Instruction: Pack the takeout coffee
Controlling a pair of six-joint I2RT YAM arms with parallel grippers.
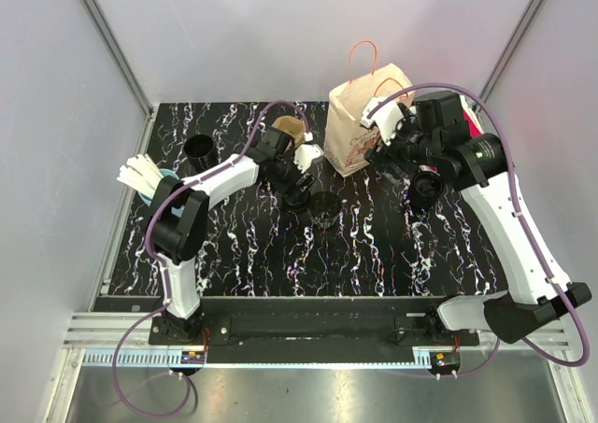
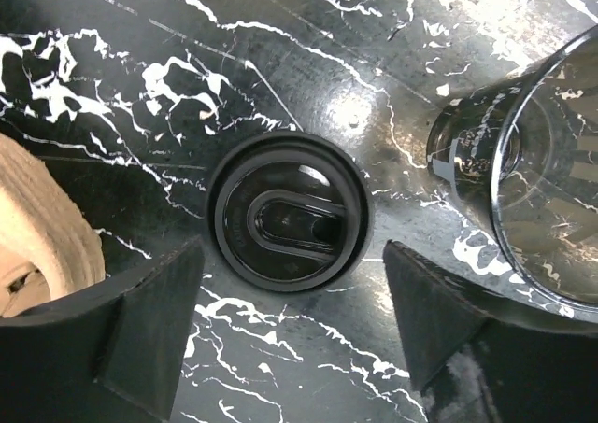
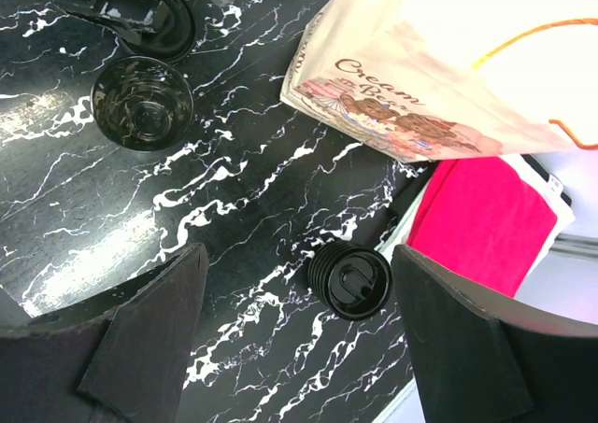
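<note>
Left wrist view showed a black lid point(image 2: 288, 216) flat on the worktop point(image 2: 140, 87), between the wide-spread fingers of the left tool point(image 2: 291, 278). An empty cup point(image 2: 551, 162) stood just beside it. Right tool point(image 3: 299, 264) hung wide, holding nothing, near the paper bag point(image 3: 420, 77), whose contents were hidden.

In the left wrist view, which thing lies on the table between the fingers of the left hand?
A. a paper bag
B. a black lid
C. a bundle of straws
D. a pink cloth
B: a round black lid lies on the table, right between the two spread fingers of the left hand.
</note>
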